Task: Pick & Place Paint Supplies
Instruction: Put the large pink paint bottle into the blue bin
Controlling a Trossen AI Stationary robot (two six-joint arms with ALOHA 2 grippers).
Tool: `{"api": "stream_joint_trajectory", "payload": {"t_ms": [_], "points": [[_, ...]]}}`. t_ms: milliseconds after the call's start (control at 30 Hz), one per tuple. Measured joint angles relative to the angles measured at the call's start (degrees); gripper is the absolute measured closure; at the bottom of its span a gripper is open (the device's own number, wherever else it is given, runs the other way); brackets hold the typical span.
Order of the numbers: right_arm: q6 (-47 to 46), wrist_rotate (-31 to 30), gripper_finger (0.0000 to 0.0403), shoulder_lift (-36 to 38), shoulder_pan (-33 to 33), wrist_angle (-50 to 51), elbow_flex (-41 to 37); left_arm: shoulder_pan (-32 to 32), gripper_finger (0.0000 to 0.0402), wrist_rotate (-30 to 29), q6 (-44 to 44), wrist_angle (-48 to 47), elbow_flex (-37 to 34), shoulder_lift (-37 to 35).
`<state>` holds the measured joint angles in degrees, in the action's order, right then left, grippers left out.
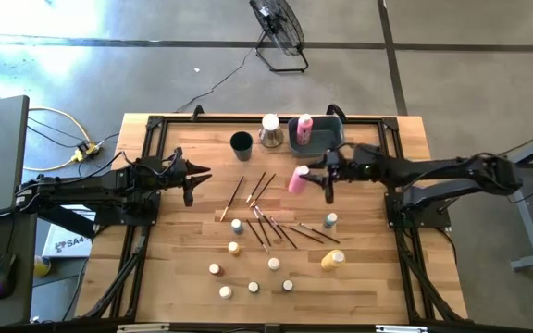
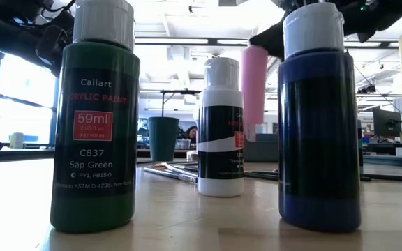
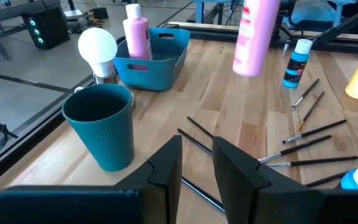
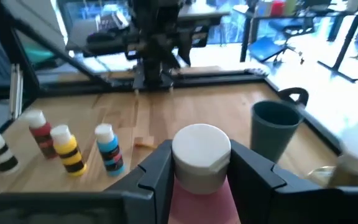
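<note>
High view is showing the right gripper [image 1: 315,176] holding a pink paint bottle [image 1: 297,179] between its jaws, lifted above the tabletop [image 1: 368,277] just near of the grey-blue bin [image 1: 333,136], where another pink bottle [image 1: 303,129] is standing. The left gripper [image 1: 202,178] is waiting at the left, its jaws standing narrow and gripping nothing. Brushes [image 1: 276,225] are lying scattered mid-table.
</note>
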<state>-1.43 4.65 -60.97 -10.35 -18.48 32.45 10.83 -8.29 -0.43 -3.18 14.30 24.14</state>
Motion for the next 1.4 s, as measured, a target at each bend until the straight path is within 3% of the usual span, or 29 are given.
{"api": "stream_joint_trajectory", "payload": {"t_ms": [233,467,900,1400], "points": [[0.39,-0.26,0.0282,7.56,-7.00,4.57,0.00,0.00,0.0316,-0.02,0.00,0.00,0.00,0.02],[1.68,-0.23,0.0286,8.69,-14.24,5.08,0.00,0.00,0.0316,-0.02,0.02,0.05,0.00,0.01],[1.65,-1.79,0.0282,4.72,-24.43,5.00,0.04,0.02,0.0316,-0.10,0.07,0.09,0.00,0.00],[1.27,-4.53,0.0279,-9.02,-30.05,-4.19,0.07,0.02,0.0316,-0.42,0.15,0.11,0.00,0.00]]}}
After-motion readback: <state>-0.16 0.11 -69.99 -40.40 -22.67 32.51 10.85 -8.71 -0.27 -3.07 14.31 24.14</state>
